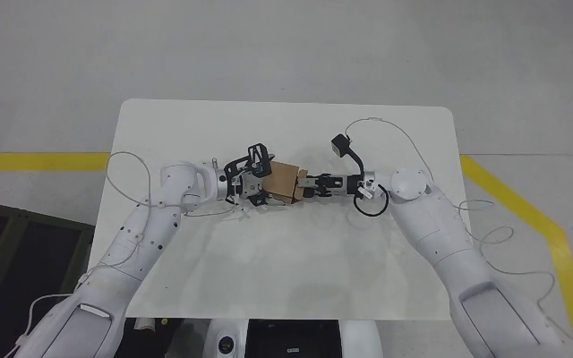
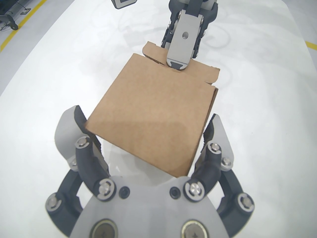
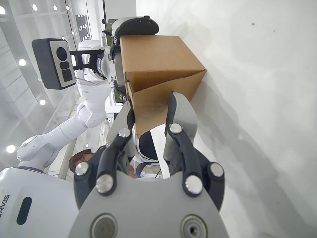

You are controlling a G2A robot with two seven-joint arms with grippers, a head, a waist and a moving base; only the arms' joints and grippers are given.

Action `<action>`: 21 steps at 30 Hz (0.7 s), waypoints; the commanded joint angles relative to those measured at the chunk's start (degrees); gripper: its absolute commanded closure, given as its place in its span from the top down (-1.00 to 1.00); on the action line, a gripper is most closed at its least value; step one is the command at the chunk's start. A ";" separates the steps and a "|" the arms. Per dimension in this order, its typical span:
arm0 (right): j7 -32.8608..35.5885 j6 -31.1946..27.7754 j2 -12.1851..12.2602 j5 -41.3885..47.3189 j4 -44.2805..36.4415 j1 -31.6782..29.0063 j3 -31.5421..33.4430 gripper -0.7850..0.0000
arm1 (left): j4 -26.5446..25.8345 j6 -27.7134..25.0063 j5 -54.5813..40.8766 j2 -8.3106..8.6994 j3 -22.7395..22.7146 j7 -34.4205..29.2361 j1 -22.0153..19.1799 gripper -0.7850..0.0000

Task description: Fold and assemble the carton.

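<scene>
- Carton (image 2: 153, 105) fills the middle of the left wrist view. Its near end sits in the left gripper (image 2: 145, 125) at the bottom of the frame, with the fingers (image 2: 70, 125) open at its two side edges.
- I judge this gripper to be the anchor. It needs to be firm and square, since any twist here would skew the whole box.
- Higher in the same frame the top panel lies flat, ending in a notched far edge at upper centre.
- On that far end, the right gripper (image 3: 151, 107) is closing on a flap (image 3: 148, 105), low centre in the right wrist view. One finger is outside the flap and one behind it.
- The step in hand looks like folding this end flap in.
- The right arm should swing the flap in a short arc about its crease rather than pull outward, and let go only once the flap lies against the box.
- A hard tug could tear the cardboard or drag the carton out of the left gripper.
- Beyond both arms, the white table (image 1: 179, 125) gives a surface to press against.
</scene>
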 commanded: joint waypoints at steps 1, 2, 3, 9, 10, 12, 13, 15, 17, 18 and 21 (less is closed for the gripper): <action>-0.11 0.06 0.03 -0.20 -0.09 0.00 0.09 -0.51 | -0.01 0.00 0.01 0.00 -0.01 0.02 0.02 1.00; -0.13 0.10 0.05 -0.25 -0.17 -0.03 0.13 -0.52 | -0.06 0.01 0.06 0.00 -0.02 0.08 0.02 1.00; -0.13 0.21 0.06 -0.37 -0.24 -0.03 0.15 -0.55 | -0.07 0.02 0.11 0.01 -0.03 0.13 0.04 1.00; -0.42 0.89 0.01 -1.06 -1.05 0.13 0.05 -0.63 | -0.05 -0.05 0.44 0.01 0.01 0.30 0.03 1.00; -0.55 0.99 -0.02 -1.16 -1.18 0.18 0.01 -0.65 | -0.04 -0.04 0.46 0.01 0.01 0.32 0.03 1.00; -0.62 1.09 -0.08 -1.19 -1.41 0.26 -0.06 -0.65 | -0.01 -0.03 0.50 0.00 0.03 0.36 0.03 1.00; -0.67 1.13 -0.11 -1.18 -1.46 0.28 -0.08 -0.65 | -0.01 0.00 0.58 0.00 0.04 0.34 0.02 1.00; -0.73 1.00 -0.14 -1.15 -1.55 0.34 -0.04 -0.63 | -0.02 0.04 0.65 0.00 0.06 0.37 0.03 1.00; -0.77 0.88 -0.14 -1.03 -1.60 0.32 0.08 -0.61 | -0.02 -0.08 0.73 0.00 0.08 0.42 0.01 1.00; -0.77 0.83 -0.13 -0.98 -1.69 0.30 0.16 -0.62 | 0.00 -0.09 0.76 0.00 0.09 0.45 0.01 1.00; -0.81 0.68 -0.03 -0.93 -1.99 0.15 0.47 -0.68 | 0.05 -0.06 0.87 -0.01 0.11 0.39 0.02 1.00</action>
